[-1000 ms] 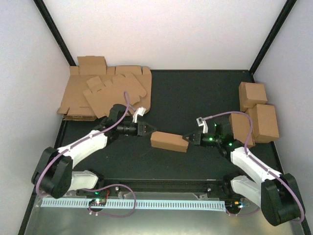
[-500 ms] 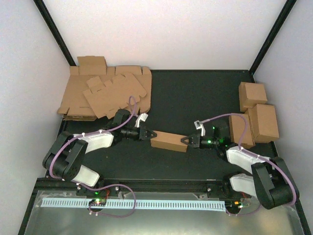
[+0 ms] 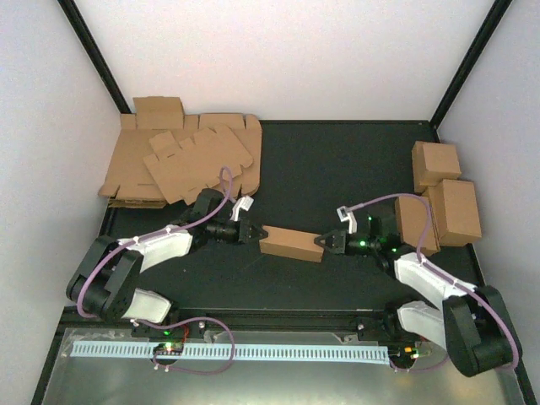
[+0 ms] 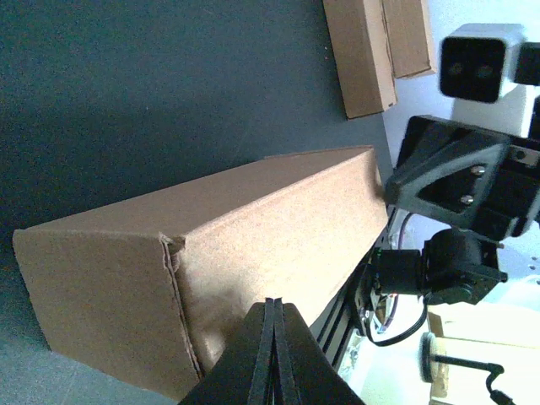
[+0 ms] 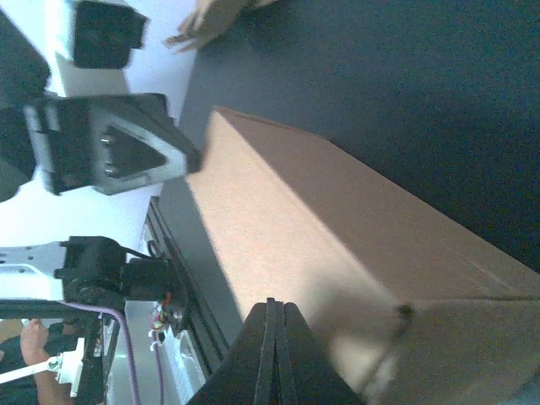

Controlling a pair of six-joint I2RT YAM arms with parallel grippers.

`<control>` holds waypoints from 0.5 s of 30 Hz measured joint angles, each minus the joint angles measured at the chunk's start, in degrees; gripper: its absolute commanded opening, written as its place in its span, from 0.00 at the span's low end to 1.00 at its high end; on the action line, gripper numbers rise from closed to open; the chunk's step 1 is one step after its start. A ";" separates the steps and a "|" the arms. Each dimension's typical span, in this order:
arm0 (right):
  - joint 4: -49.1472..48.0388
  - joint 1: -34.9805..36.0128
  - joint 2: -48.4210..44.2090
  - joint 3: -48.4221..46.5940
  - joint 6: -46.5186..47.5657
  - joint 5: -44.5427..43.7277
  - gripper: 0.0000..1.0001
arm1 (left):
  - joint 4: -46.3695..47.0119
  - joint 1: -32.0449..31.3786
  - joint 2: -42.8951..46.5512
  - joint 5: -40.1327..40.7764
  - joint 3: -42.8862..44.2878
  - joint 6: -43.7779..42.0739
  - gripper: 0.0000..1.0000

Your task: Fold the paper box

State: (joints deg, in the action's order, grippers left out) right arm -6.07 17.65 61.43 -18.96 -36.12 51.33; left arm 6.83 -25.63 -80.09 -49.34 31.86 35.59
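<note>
The paper box (image 3: 291, 244) lies in the middle of the black table, folded into a small brown oblong. My left gripper (image 3: 256, 231) is shut, with its tip at the box's left end and nothing between its fingers. My right gripper (image 3: 323, 243) is shut too, its tip at the box's right end. In the left wrist view the closed fingertips (image 4: 272, 302) sit against the box (image 4: 211, 245), with the right gripper's head (image 4: 456, 181) beyond the far end. The right wrist view shows its closed tips (image 5: 276, 304) against the box (image 5: 337, 236).
A heap of flat brown cardboard blanks (image 3: 181, 160) fills the back left corner. Several folded brown boxes (image 3: 447, 194) stand along the right edge, close behind my right arm. White walls enclose the table, and a metal rail (image 3: 278, 319) runs along the near edge.
My left gripper has closed and come down at the box's left end, and its arm has shifted. The right gripper stays shut at the right end.
</note>
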 measured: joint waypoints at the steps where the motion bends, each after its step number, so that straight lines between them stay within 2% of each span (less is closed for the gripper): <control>1: -0.44 0.00 1.20 0.15 0.04 0.02 0.02 | 0.00 0.00 -0.02 0.02 0.04 -0.07 0.01; 8: -7.80 -0.28 7.21 1.11 0.31 2.14 0.02 | -2.43 0.07 0.68 0.48 0.85 -0.39 0.02; 15: -7.52 -0.28 6.56 1.16 1.40 1.70 0.02 | -6.80 0.07 3.93 0.52 3.78 -1.36 0.02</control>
State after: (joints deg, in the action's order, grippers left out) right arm -13.58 17.37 67.99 -17.80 -34.72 53.04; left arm 0.03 -25.56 -76.16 -48.82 35.64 34.24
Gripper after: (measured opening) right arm 0.020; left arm 0.025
